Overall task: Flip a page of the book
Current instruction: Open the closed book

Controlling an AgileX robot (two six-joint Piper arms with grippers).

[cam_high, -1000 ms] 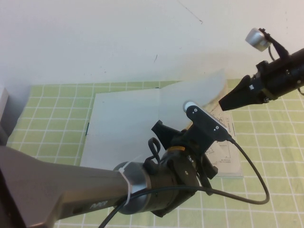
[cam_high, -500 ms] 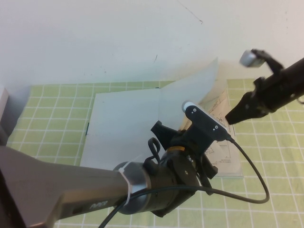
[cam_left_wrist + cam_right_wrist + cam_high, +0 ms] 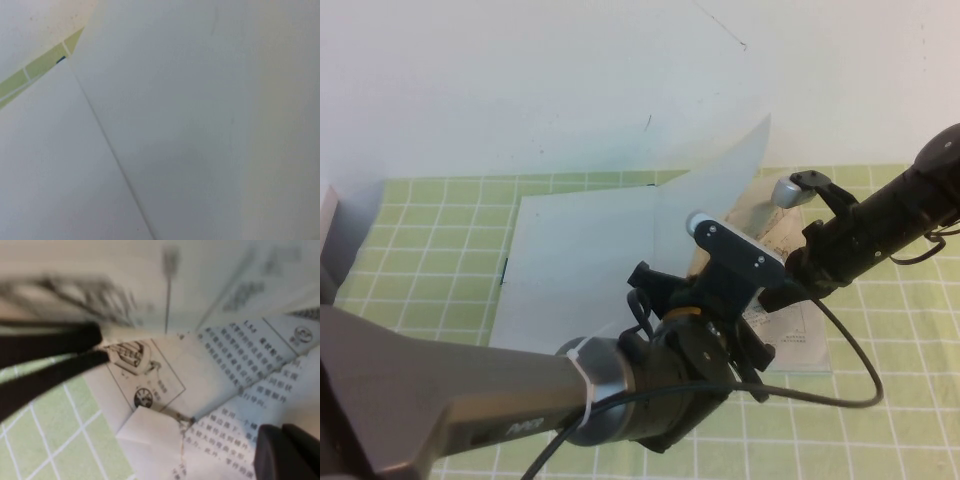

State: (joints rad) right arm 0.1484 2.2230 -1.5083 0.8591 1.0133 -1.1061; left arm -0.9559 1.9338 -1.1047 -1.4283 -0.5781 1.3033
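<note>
The book (image 3: 580, 260) lies open on the green grid mat, with a blank white left side and a printed right side (image 3: 798, 335). The page (image 3: 725, 185) stands raised over the spine, blank face toward me. My left gripper is hidden under its wrist camera (image 3: 732, 250), low over the book's middle. Its wrist view shows mostly white paper (image 3: 190, 125) and the spine crease. My right gripper (image 3: 782, 290) reaches in from the right, low over the printed side, behind the raised page. In its wrist view its fingers (image 3: 287, 452) are apart above printed text and drawings (image 3: 235, 355).
The green grid mat (image 3: 440, 230) runs round the book and also shows in the right wrist view (image 3: 60, 440). A white wall (image 3: 520, 90) stands close behind. My left arm (image 3: 470, 400) fills the near left. A black cable (image 3: 860, 370) loops over the mat.
My right arm has dropped and moved left, toward the printed side behind the raised page. The page has swung more upright. My left wrist has shifted slightly left.
</note>
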